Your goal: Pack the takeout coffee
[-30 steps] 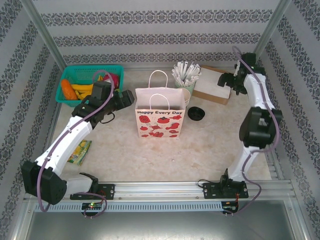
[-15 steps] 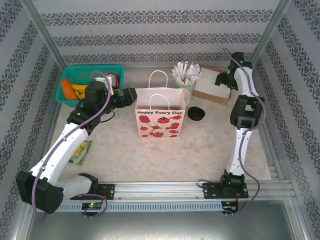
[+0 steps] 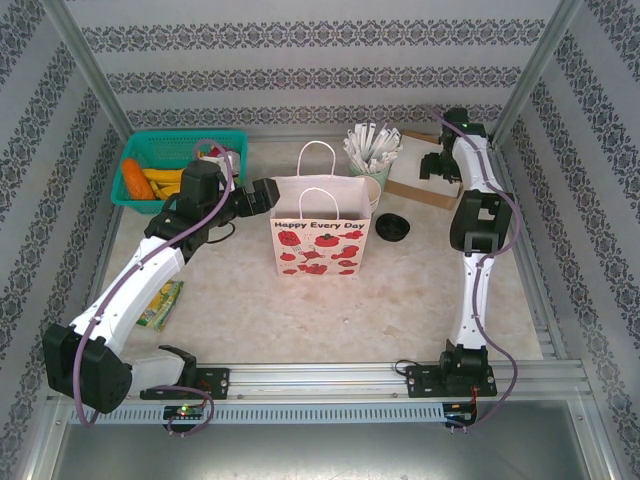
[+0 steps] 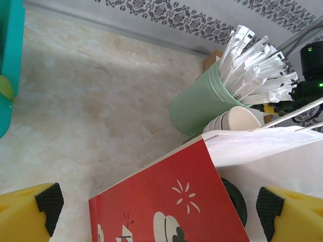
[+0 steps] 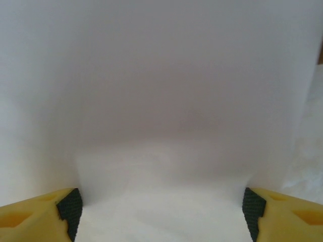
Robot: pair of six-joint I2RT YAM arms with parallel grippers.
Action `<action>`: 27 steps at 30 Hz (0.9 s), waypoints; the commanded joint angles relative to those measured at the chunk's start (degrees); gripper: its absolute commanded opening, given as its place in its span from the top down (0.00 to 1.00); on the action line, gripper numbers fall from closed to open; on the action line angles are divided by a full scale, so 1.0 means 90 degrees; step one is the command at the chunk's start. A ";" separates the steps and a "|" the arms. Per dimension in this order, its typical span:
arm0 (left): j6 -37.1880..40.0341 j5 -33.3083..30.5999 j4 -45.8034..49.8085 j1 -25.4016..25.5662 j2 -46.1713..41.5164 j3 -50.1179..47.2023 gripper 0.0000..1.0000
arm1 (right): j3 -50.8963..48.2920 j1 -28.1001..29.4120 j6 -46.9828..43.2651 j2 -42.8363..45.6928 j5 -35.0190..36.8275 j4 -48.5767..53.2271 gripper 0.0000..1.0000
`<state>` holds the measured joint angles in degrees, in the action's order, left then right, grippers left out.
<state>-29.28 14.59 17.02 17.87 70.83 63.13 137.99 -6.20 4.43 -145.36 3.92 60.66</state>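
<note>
Your right arm is reaching lower in the far right corner than a moment ago, and its tool is now sitting over the box rather than beside it. Your left arm is barely shifting.

Going from the left, your left tool (image 3: 268, 190) is hovering at the left edge of the gift bag (image 3: 320, 240). Its jaws are spread to their widest and gripping nothing, and the bag's red side is lying between the fingers in the wrist view. The bag is standing upright, mouth up, in the middle of the counter (image 3: 300, 310).

Just behind the bag's right corner, a green cup of wrapped straws (image 3: 368, 176) and some stacked paper cups (image 4: 236, 120) are standing. Just right of the bag, a round black lid (image 3: 392, 227) is sitting on the counter. I cannot tell whether it is lying loose or capping the takeout coffee, so I am not placing the coffee more firmly than that.

Farthest right, your right tool (image 3: 432, 165) is hanging over the white sheet (image 3: 428, 152) on the box (image 3: 415, 193), with its jaws wide apart and clamping nothing I can make out.

If that lid is topping the coffee, the cup is lying left of the right tool and nearer the bases, its long axis presumably upright. The bag is walling it off from the left tool, so I am judging the right arm the nearer one.
</note>
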 commanded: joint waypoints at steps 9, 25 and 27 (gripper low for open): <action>0.0186 0.0008 -0.0201 -0.0060 -0.0038 0.0104 0.00 | 0.0739 0.0051 -0.0109 -0.0368 -0.0014 0.0949 0.27; 0.0378 -0.0098 -0.0406 -0.0054 -0.0038 -0.0128 0.00 | 0.0295 0.0261 0.1389 -0.0185 0.0191 0.1228 0.17; 0.0400 -0.0109 -0.0389 -0.0061 -0.0052 -0.0153 0.00 | 0.0323 0.0260 0.1431 -0.0187 0.0228 0.1188 0.24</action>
<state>-27.55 14.35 16.12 17.87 70.83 62.46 140.97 -4.23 13.61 -147.04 4.93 70.74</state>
